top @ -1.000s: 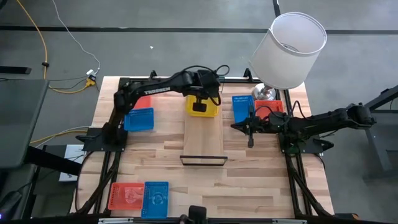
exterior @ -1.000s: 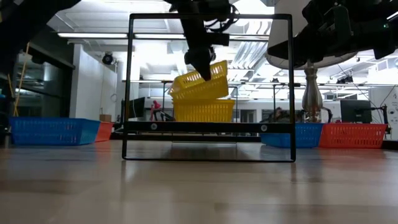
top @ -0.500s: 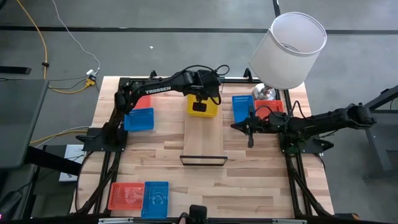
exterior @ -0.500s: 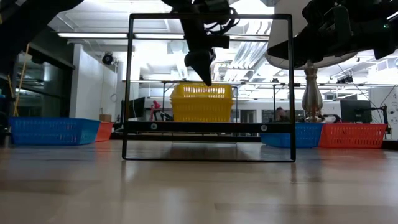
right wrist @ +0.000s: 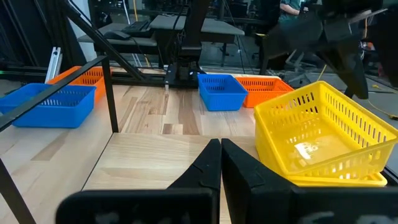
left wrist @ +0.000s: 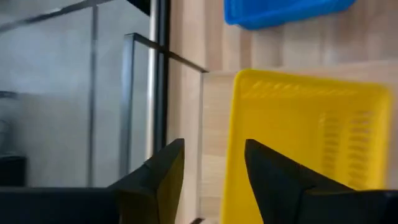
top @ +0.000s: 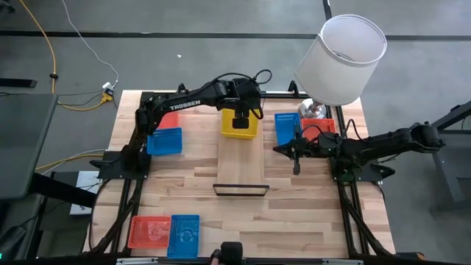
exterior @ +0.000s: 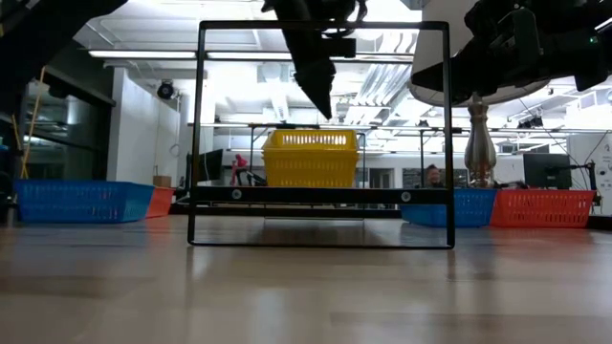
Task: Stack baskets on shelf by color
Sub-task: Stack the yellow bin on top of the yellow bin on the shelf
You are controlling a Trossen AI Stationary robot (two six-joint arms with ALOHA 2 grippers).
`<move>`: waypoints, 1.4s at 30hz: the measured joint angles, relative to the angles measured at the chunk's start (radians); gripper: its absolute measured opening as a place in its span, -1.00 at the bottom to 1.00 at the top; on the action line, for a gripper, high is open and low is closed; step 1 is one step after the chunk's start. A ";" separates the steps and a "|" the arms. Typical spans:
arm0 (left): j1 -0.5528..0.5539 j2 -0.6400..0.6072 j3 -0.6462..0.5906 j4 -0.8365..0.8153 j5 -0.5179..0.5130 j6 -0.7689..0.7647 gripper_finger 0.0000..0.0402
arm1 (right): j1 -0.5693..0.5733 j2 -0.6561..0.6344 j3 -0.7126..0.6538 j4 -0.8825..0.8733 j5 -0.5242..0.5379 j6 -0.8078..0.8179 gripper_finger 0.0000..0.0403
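Observation:
Two yellow baskets (exterior: 311,159) sit nested one in the other on the far end of the shelf (top: 241,165), the lower one resting by its bottom on the plank. My left gripper (exterior: 323,105) hangs open just above the stack, clear of its rim; in the left wrist view the gripper (left wrist: 214,165) stands over the baskets' edge (left wrist: 298,143). My right gripper (top: 296,158) waits shut to the right of the shelf, and in its own view, where it (right wrist: 221,158) is level above the plank, it points across the bare plank, with the yellow stack (right wrist: 323,137) off to the right.
A blue basket (top: 165,141) and a red one (top: 171,119) lie at the far left, another blue (top: 285,127) and red (top: 318,126) at the far right, and a red (top: 149,232) and blue (top: 185,235) near the front left. A lamp (top: 342,59) stands at the back right. A black rail frame (exterior: 201,134) stands at the shelf's near end.
My left gripper has let go of the upper yellow basket and risen. The basket, tilted in the hold a second ago, has dropped level into the lower yellow basket on the shelf.

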 joint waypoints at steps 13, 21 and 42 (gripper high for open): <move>-0.047 0.000 0.001 0.155 0.011 -0.335 -0.99 | 0.000 0.000 0.000 -0.007 0.000 0.000 -1.00; -0.117 -0.058 -0.185 0.394 -0.108 -0.380 -1.00 | 0.000 0.000 0.000 -0.016 -0.004 0.013 -1.00; -0.039 -0.394 -1.139 1.528 -0.139 -0.549 -1.00 | 0.000 0.000 0.000 0.028 0.000 0.040 -1.00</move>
